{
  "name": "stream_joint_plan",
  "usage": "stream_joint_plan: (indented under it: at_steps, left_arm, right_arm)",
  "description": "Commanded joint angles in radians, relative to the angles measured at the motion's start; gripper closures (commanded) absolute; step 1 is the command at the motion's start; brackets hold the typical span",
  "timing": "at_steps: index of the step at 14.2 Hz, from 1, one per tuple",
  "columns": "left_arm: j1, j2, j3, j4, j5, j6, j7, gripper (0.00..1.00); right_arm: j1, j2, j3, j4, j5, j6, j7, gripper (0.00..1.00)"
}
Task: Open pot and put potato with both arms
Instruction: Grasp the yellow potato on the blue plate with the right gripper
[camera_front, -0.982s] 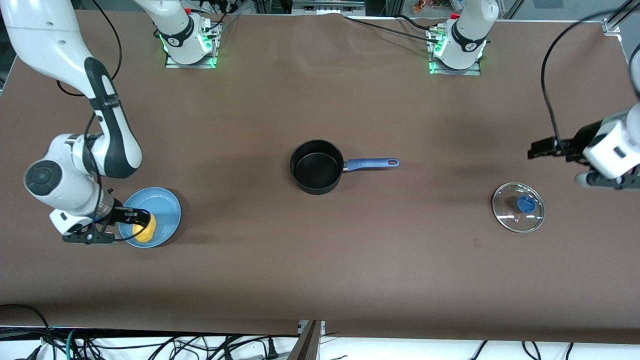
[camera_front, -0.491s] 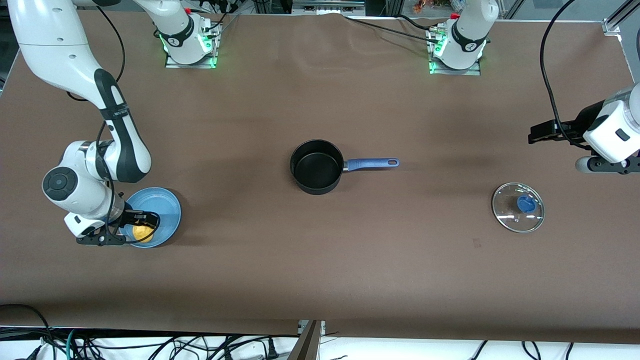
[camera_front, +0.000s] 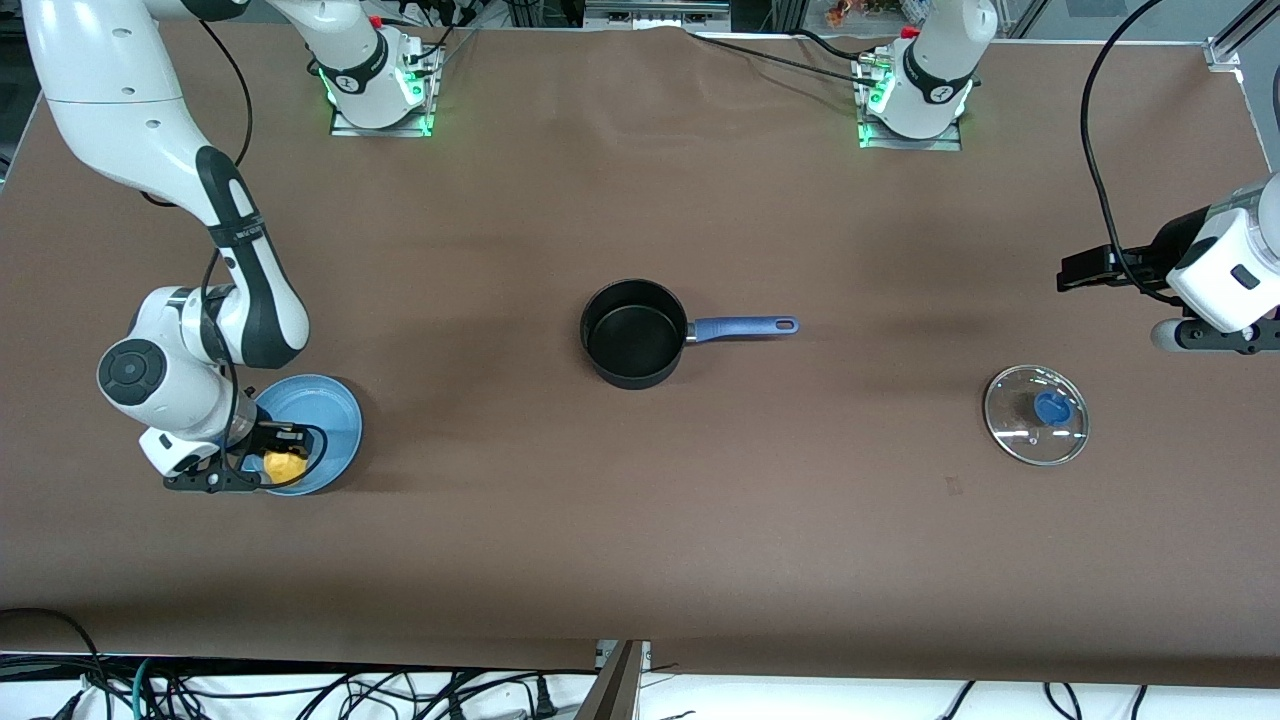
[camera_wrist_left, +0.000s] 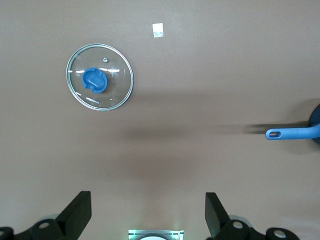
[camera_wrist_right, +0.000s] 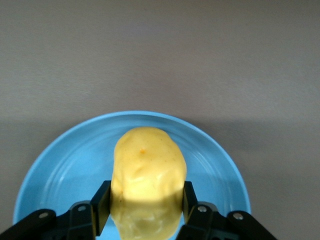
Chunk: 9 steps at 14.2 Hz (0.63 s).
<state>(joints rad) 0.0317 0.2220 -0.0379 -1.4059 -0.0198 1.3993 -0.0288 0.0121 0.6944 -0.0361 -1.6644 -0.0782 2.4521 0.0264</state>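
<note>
Gripping potato (camera_wrist_right: 148, 175) on blue plate (camera_front: 340, 425), long axis along right gripper (camera_wrist_right: 145, 202) fingers | pot (camera_front: 633, 345) uncovered mid-table, toward left arm's end from plate | left gripper (camera_wrist_left: 148, 212) wide open, waiting above lid (camera_wrist_left: 100, 83)

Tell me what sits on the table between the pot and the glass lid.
Nothing but bare brown table. In the front view, only the pot's own blue handle reaches into that stretch, toward the lid.
</note>
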Motion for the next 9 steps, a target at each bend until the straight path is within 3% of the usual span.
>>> stream_joint_plan:
  at_steps: [1, 4, 9]
  left_arm:
    - [-0.004, 0.013, -0.007, 0.035, 0.015, -0.019, -0.014, 0.00]
    - [-0.004, 0.014, -0.007, 0.035, 0.015, -0.019, -0.016, 0.00]
    - [-0.006, 0.014, -0.008, 0.038, 0.015, -0.019, -0.017, 0.00]
  right_arm:
    - [0.034, -0.047, 0.001, 0.018, 0.011, -0.083, -0.003, 0.85]
    - [0.106, -0.130, 0.001, 0.047, 0.011, -0.279, 0.065, 0.85]
    - [0.320, -0.202, 0.004, 0.152, 0.015, -0.562, 0.393, 0.84]
